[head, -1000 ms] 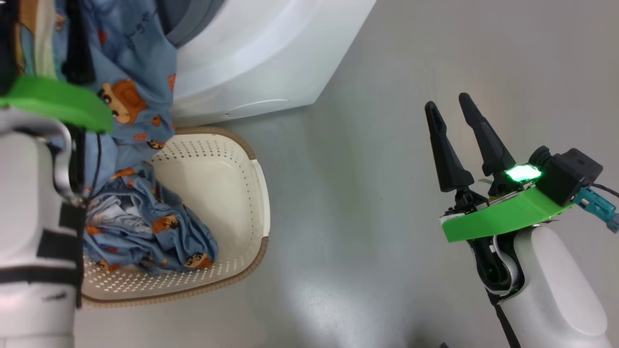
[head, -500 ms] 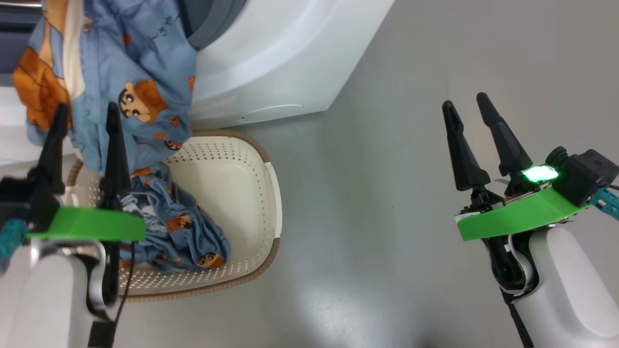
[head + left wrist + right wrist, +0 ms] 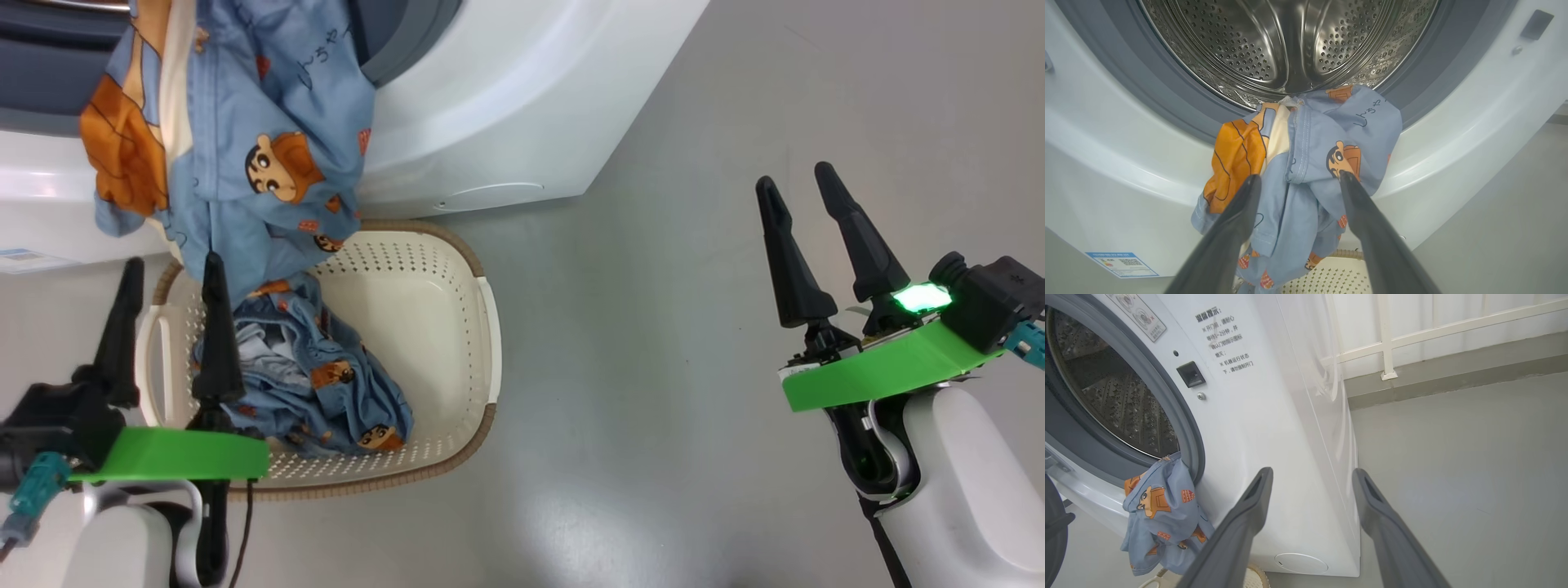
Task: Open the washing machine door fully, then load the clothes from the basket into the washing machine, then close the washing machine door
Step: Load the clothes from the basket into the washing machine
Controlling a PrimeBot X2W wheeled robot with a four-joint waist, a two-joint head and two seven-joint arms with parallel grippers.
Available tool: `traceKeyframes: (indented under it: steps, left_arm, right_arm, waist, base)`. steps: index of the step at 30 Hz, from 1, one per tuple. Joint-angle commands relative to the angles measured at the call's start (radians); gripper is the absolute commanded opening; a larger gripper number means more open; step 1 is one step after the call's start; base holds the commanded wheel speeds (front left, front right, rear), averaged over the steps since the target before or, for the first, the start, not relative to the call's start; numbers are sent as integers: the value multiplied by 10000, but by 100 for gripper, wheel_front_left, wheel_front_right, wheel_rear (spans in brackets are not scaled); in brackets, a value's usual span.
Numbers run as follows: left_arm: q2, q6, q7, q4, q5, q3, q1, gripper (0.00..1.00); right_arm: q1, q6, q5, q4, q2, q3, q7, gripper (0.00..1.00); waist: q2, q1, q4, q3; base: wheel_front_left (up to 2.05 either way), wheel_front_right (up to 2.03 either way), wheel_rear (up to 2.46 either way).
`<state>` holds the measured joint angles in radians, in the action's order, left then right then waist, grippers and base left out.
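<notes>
Clothes [image 3: 245, 122] just ahead of left hand [image 3: 173, 261]

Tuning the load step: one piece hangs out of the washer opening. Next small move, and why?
Probably close the left gripper on the hanging garment and lift it into the drum. Only its top edge reaches the drum lip; most of it dangles outside above the basket, so it could slide out. The left gripper is open, empty and aimed at the cloth.
</notes>
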<state>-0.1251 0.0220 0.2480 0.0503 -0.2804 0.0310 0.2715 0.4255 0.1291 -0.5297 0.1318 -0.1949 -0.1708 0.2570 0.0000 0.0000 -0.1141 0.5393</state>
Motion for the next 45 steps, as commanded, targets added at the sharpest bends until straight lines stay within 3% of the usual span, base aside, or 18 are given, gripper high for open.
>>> traceKeyframes:
  steps: [1,12,17,23,34,45]
  left_arm:
    - [-127,16,81,-262,-61,-268,-197,100]
    - [-49,-83,106,5,-145,-195,-198,100]
    - [-22,-289,-378,674,-444,-28,74,100]
    - [-260,-657,-821,2936,-642,126,1289,100]
    - [-920,-1280,-626,6751,-801,367,3576,100]
    - [-1349,-1520,-489,9642,-1391,1067,5764,100]
  right_arm:
    - [-350,16,124,-190,-68,-213,48,100]
    - [-388,16,103,-158,-124,-277,48,100]
    - [-396,16,99,-153,-114,-284,48,100]
    - [-294,16,76,-125,-60,-405,48,100]
    - [-179,16,51,-167,50,-415,48,100]
    - [31,16,88,-261,117,-416,48,100]
  waist:
    - [0,0,31,-41]
    - [0,0,5,-178]
    - [0,0,12,-170]
    - [0,0,-130,-75]
    - [0,0,-577,304]
    - [0,0,-941,920]
  base:
    - [0,0,0]
    - [0,0,0]
    - [0,0,0]
    - [0,0,0]
    - [0,0,0]
    - [0,0,0]
